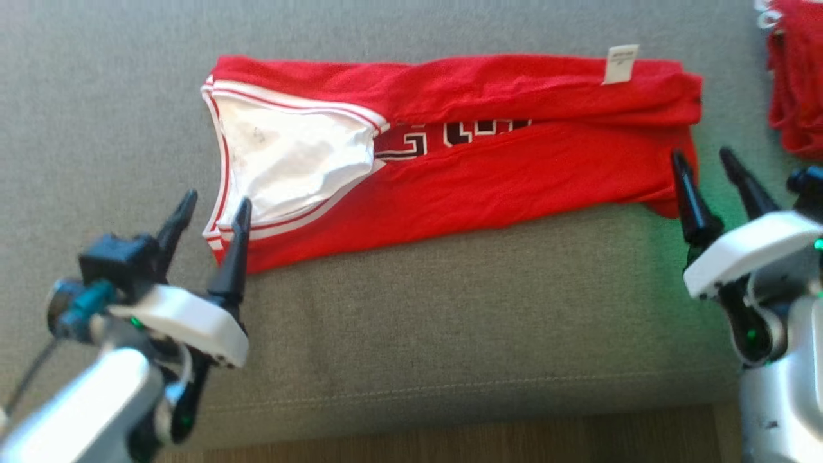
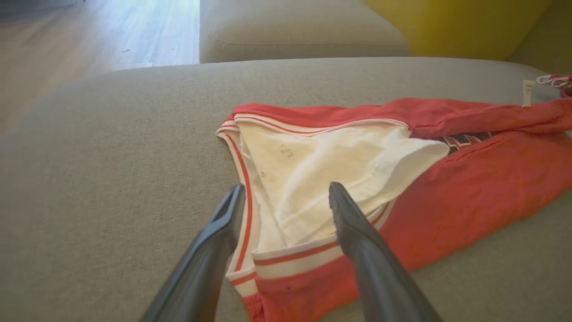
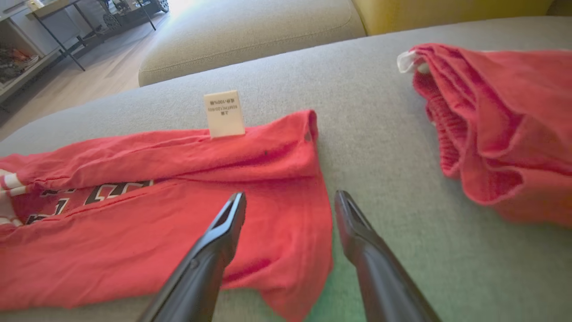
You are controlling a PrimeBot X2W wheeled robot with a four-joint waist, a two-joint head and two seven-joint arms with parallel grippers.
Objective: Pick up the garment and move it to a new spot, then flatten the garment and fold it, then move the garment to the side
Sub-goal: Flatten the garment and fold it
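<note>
The garment (image 1: pixel 488 167) is a red jersey with white trim and dark lettering, folded into a long band across the grey cushion; a white label (image 1: pixel 620 63) sticks up near its right end. My left gripper (image 1: pixel 215 206) stands open at the garment's left, white-trimmed end (image 2: pixel 286 264), its fingers straddling the trim, nothing pinched. At the garment's right end (image 3: pixel 286 241) my right gripper (image 1: pixel 702 161) is open too, one finger over the cloth corner and one over bare cushion.
A second red cloth pile (image 1: pixel 797 77) lies at the far right of the cushion (image 1: pixel 450 308), close to the right gripper (image 3: pixel 290 199). The cushion's front edge and wood floor (image 1: pixel 450 444) run along the bottom. Another cushion (image 2: pixel 299 27) sits beyond.
</note>
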